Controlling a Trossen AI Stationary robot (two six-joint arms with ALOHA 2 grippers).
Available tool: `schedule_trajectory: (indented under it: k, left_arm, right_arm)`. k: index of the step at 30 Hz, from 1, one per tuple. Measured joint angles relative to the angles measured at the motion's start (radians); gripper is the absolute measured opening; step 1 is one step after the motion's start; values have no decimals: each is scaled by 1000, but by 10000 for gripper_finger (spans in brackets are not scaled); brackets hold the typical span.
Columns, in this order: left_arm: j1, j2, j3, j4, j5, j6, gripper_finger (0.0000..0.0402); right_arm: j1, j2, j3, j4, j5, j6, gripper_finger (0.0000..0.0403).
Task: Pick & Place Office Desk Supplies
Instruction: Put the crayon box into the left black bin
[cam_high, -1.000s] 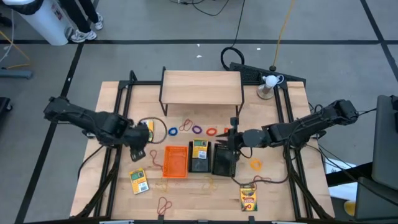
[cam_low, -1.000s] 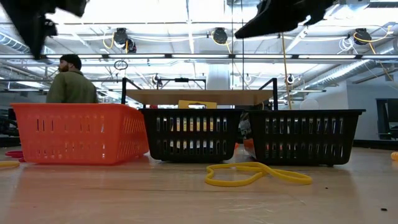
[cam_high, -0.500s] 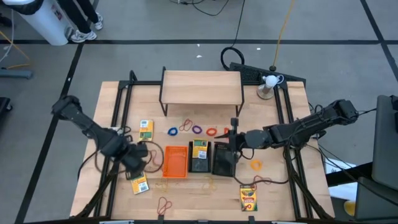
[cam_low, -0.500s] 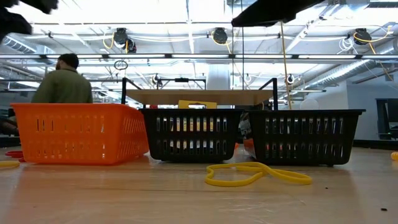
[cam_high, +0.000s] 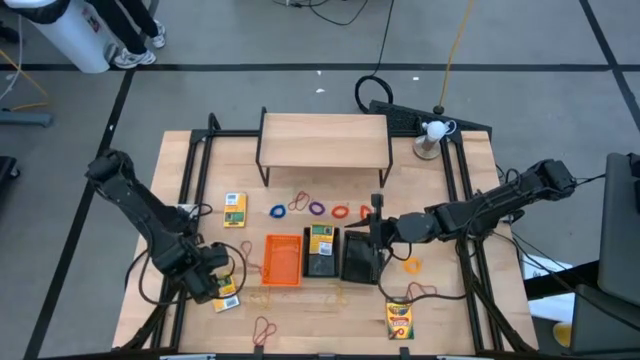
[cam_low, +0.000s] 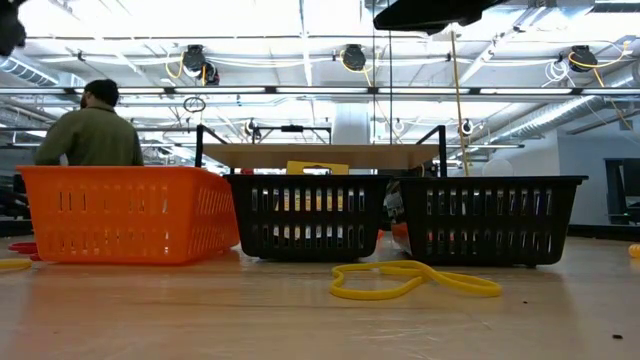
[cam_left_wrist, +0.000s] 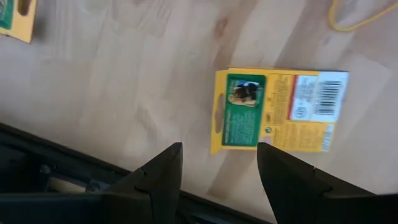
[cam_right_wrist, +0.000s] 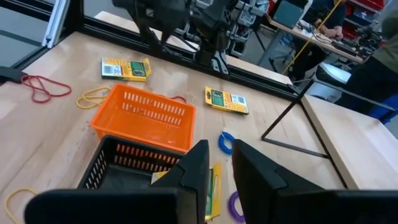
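Three mesh trays stand in a row mid-table: an orange tray (cam_high: 282, 258), a black tray (cam_high: 320, 252) with a crayon box in it, and a second black tray (cam_high: 360, 258). My left gripper (cam_high: 213, 283) hangs open, pointing down, over the near-left table. A yellow-and-green crayon box (cam_left_wrist: 277, 111) lies flat just past its fingertips (cam_left_wrist: 217, 165). My right gripper (cam_high: 372, 233) hovers above the second black tray, and its fingers (cam_right_wrist: 221, 171) stand a narrow gap apart with nothing between them. Rubber bands (cam_high: 317, 209) lie along the far side of the trays.
More crayon boxes lie at the far left (cam_high: 234, 208) and near right (cam_high: 399, 320). Loose bands lie near the front edge (cam_high: 264, 328) and right of the trays (cam_high: 411, 265). A wooden shelf (cam_high: 325, 140) stands at the back. A person (cam_low: 90, 135) is beyond the table.
My left gripper has swung toward the table's near edge and sunk, staying open. It has gone from beside the far-left crayon box to above the near-left one. The trays and bands have kept their places.
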Motion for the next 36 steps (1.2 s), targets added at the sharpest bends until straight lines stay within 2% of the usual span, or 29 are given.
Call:
schedule_trajectory:
  k: [8,12,36]
  left_arm:
    - [4,-2,-124,172,-3,7,207]
    - [8,-2,-164,195,-2,6,207]
    - [17,-2,-175,230,-34,11,207]
  right_arm:
    - [-6,0,0,2,0,-13,59]
    - [-7,0,0,3,0,-13,59]
    - [-7,0,0,4,0,-7,59]
